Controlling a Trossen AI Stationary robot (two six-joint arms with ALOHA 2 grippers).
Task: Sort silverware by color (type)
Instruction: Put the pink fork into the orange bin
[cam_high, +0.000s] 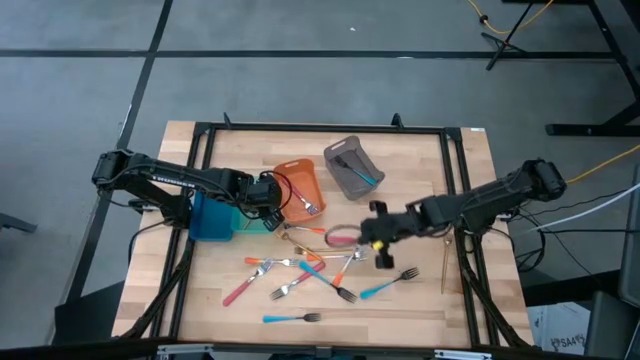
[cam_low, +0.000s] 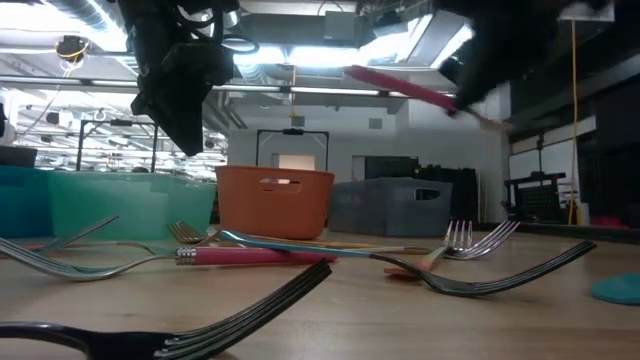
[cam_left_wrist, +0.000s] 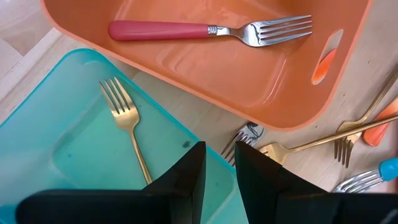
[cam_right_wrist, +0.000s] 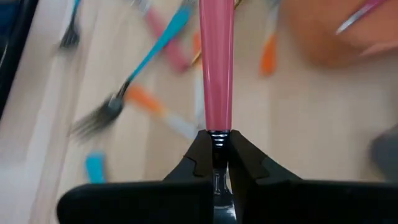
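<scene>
Right wrist view: smooth pink-handled fork (cam_right_wrist: 216, 62)

pink-handled fork (cam_right_wrist: 216, 68) | lifted off table (neck pinched) | other forks (cam_high: 300, 275) scattered on tabletop

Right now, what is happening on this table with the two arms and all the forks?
The right gripper is shut on a pink-handled fork, held above the loose forks on the table, near the orange bin. The left gripper hangs over the teal bin, which holds a gold fork. The orange bin already has one red-handled fork.
</scene>
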